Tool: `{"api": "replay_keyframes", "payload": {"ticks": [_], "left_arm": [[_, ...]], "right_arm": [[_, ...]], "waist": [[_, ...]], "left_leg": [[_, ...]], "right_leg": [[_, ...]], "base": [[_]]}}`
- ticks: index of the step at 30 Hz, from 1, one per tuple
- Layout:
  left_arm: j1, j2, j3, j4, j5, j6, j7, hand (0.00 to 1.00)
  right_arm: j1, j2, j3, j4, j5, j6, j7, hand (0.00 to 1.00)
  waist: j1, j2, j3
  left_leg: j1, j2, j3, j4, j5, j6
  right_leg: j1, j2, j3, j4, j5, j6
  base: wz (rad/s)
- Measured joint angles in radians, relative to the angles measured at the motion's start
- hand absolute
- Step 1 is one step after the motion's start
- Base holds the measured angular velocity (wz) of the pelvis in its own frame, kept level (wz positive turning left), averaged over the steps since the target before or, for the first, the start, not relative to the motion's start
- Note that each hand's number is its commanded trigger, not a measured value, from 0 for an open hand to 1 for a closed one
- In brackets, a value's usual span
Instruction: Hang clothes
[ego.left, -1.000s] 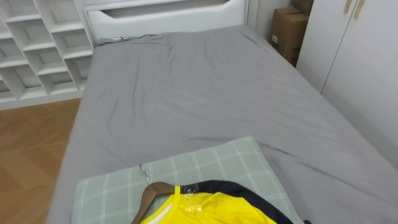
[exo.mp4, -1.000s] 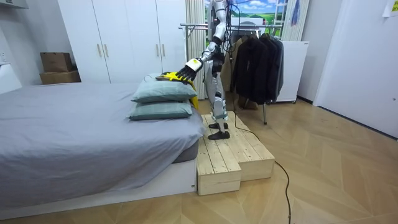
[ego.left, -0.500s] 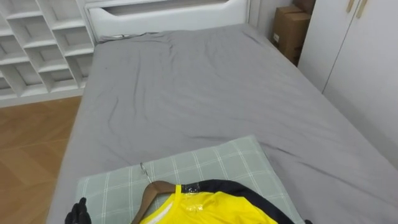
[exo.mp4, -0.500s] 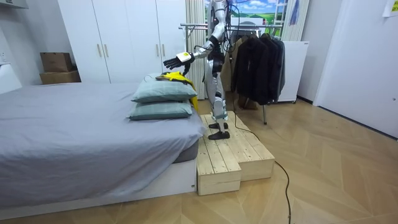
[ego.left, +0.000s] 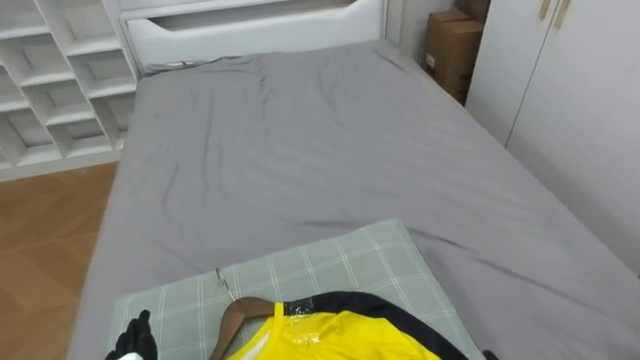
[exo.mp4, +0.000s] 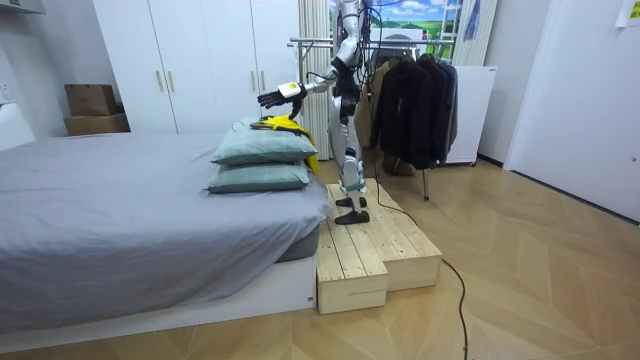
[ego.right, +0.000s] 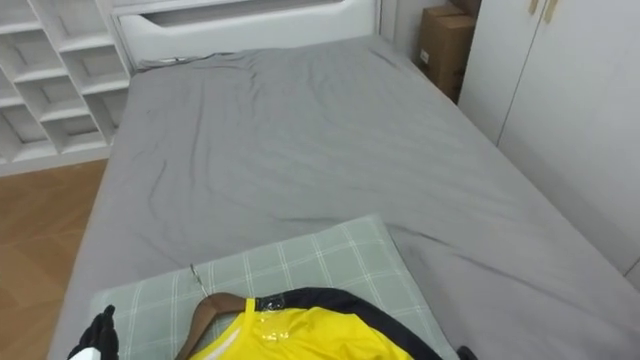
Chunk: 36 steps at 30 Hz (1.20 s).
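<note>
the left hand (ego.left: 134, 341) has come up off the shirt: a second ago it lay on the yellow cloth, and now in the room view it hangs in the air above the pillows, further toward the room view's left. in the head views its dark fingertips poke up at the lower left corner, where there were none a second ago.

the big grey bed (ego.left: 300, 150) takes the middle of the frame and runs away to a white headboard at the top. white wardrobe doors (ego.left: 580, 120) fill the right side, with a cardboard box (ego.left: 445, 48) at the upper right. open white shelves (ego.left: 50, 90) stand at the upper left over wooden floor.

in the room view the robot stands on a low wooden platform (exo.mp4: 375, 250) at the end of the bed, with a clothes rack (exo.mp4: 410, 105) of dark jackets behind it.

two pillows are stacked at the bottom of the frame, the top one (ego.left: 340, 262) green checked. on it lies the yellow shirt (ego.left: 340, 342) with a dark shoulder and sleeve, at the bottom centre. the shirt is on a brown wooden hanger (ego.left: 245, 308), whose metal hook (ego.left: 224, 282) points to the upper left across the pillow.

the left hand is released, fingers straight and spread, holding nothing. it sits left of the hanger and clear of it.
</note>
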Motion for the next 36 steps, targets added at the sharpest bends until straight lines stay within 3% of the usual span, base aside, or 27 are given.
{"api": "replay_keyframes", "payload": {"ticks": [8, 14, 20, 27, 31, 36], "left_arm": [[-0.017, 0.000, -0.028, 0.000, 0.029, -0.001, 0.000, 0.00], [-0.018, 0.000, -0.062, 0.000, 0.029, 0.007, -0.007, 0.00], [-0.026, -0.006, -0.100, 0.000, 0.029, 0.008, -0.032, 0.00], [-0.049, -0.016, -0.101, 0.032, 0.003, 0.018, -0.053, 0.00], [-0.058, -0.023, -0.101, 0.070, -0.013, 0.024, -0.058, 0.00], [-0.070, -0.025, -0.102, 0.074, -0.019, 0.024, -0.081, 0.00]], "right_arm": [[0.010, 0.000, 0.001, -0.003, 0.029, -0.009, 0.000, 0.00], [0.000, 0.000, 0.001, 0.001, 0.029, -0.009, 0.000, 0.00], [-0.003, 0.001, 0.002, 0.004, 0.029, -0.008, 0.002, 0.00], [-0.002, 0.002, 0.020, 0.001, 0.029, -0.008, 0.001, 0.00], [-0.002, 0.010, 0.023, -0.002, 0.028, -0.008, 0.003, 0.00], [-0.002, 0.007, 0.040, -0.005, 0.032, -0.008, 0.002, 0.00]], "waist": [[-0.011, 0.005, 0.0031], [-0.035, 0.003, 0.0043], [-0.038, -0.003, 0.0066], [-0.034, -0.010, -0.0018], [-0.035, -0.026, -0.0087], [-0.035, -0.024, -0.0082]], "left_leg": [[0.021, 0.004, 0.022, -0.009, 0.000, 0.000], [0.021, 0.004, 0.023, -0.010, 0.000, 0.000], [0.020, 0.004, 0.025, -0.016, 0.000, 0.000], [0.018, 0.005, 0.027, -0.029, 0.000, 0.000], [0.018, 0.008, 0.030, -0.030, 0.000, 0.000], [0.018, 0.010, 0.030, -0.030, 0.000, 0.000]], "right_leg": [[0.000, 0.003, 0.026, 0.015, 0.000, 0.000], [-0.001, 0.001, 0.026, 0.014, 0.000, 0.001], [-0.004, 0.004, 0.028, 0.011, -0.001, 0.001], [-0.018, 0.007, 0.039, 0.012, -0.001, 0.001], [-0.021, 0.010, 0.049, 0.013, -0.001, 0.001], [-0.022, 0.012, 0.051, 0.016, 0.000, 0.001]], "base": [[-0.09], [-0.01], [0.00], [-0.04], [-0.06], [-0.01]]}}
